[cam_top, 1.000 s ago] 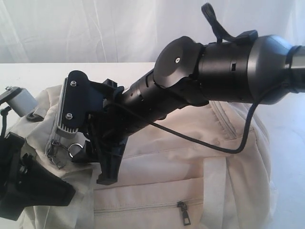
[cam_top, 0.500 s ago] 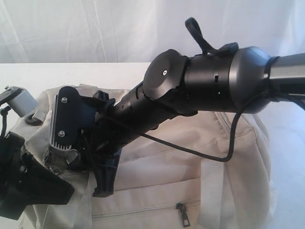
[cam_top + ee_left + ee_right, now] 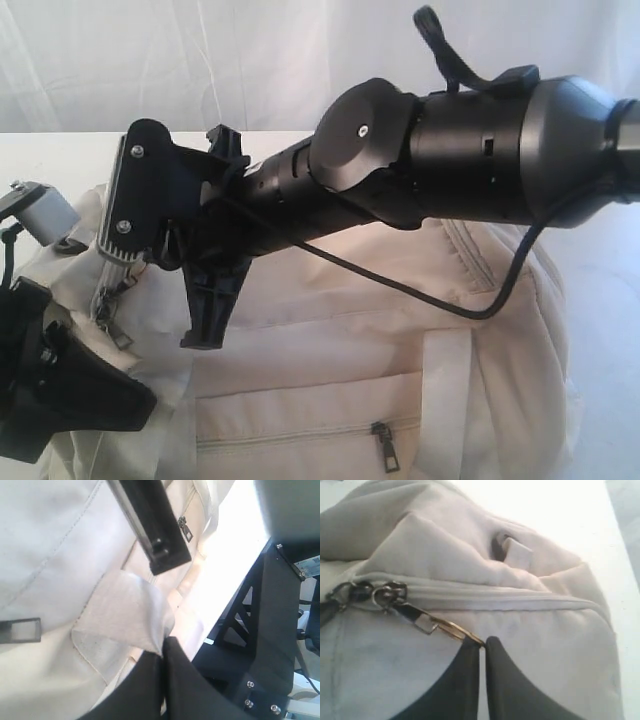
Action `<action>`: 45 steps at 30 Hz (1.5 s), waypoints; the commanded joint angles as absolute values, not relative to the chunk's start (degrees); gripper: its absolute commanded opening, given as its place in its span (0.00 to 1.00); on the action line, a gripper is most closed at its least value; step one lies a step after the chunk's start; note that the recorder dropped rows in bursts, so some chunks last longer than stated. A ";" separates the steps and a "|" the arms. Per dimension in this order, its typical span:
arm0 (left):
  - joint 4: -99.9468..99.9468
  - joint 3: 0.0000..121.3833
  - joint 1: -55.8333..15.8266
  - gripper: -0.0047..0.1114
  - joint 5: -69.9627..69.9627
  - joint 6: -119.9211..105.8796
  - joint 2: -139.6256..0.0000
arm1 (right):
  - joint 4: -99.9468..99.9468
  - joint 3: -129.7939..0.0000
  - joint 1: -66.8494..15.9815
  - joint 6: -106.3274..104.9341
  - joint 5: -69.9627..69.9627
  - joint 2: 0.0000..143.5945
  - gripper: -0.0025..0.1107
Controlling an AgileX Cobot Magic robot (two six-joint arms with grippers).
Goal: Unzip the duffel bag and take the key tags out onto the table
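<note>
Though in claw (image 3: 481, 649), zipper pull (image 3: 439, 624) blurry.

A beige bag (image 3: 350, 340) is laid on the white table (image 3: 60, 155); bare tabletop is seen behind it and to its right.

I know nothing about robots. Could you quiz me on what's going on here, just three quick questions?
1. True or false: the duffel bag has its top zipper fully open.
2. The right tool is shut on: A) a strap, B) the zipper pull, C) a key tag.
3. What does the left tool pinch?
Key: 1 false, it looks closed. 2 B. 3 A pale fabric flap of the bag.
</note>
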State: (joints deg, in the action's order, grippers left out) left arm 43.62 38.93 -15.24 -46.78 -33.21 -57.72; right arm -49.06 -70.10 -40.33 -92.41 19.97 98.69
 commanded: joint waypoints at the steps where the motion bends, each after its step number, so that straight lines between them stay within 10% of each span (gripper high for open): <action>1: 45.26 39.42 -15.48 0.04 -48.37 -33.28 -57.10 | -49.28 -70.19 -40.51 -90.81 15.16 97.83 0.02; 45: 45.18 39.42 -15.48 0.04 -49.27 -31.65 -57.10 | -49.46 -93.93 -28.70 -75.95 15.37 115.15 0.02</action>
